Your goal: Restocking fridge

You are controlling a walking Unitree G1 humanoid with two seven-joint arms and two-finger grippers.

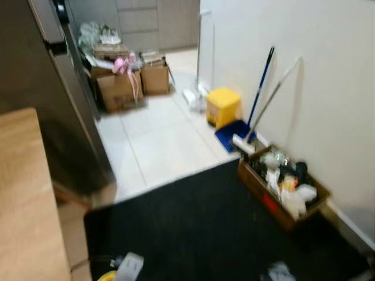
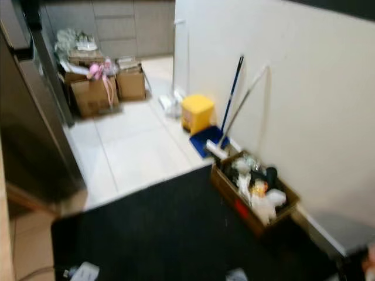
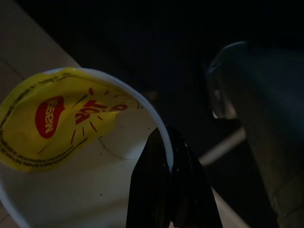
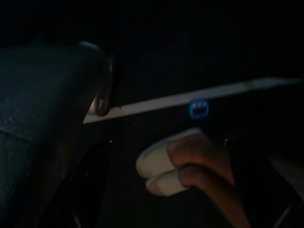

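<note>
A white noodle cup (image 3: 80, 185) with a half-peeled yellow and red lid (image 3: 52, 118) sits in my left gripper (image 3: 165, 142), whose black fingers (image 3: 152, 190) are shut over its rim. The cup's yellow edge (image 1: 108, 276) and my left wrist (image 1: 130, 266) peek in at the bottom of the left eye view. A tall dark panel (image 1: 41, 99), probably the fridge, stands at the left. The right wrist view is very dark; my right arm hangs low.
A black mat (image 1: 222, 228) lies underfoot, with white tile beyond. A wooden counter (image 1: 23, 205) runs along the left. A box of clutter (image 1: 281, 184), a broom, a blue dustpan (image 1: 233, 133) and a yellow bin (image 1: 223, 106) line the right wall. Cardboard boxes (image 1: 126, 85) stand behind. A person's white-shod feet (image 4: 164, 166) are nearby.
</note>
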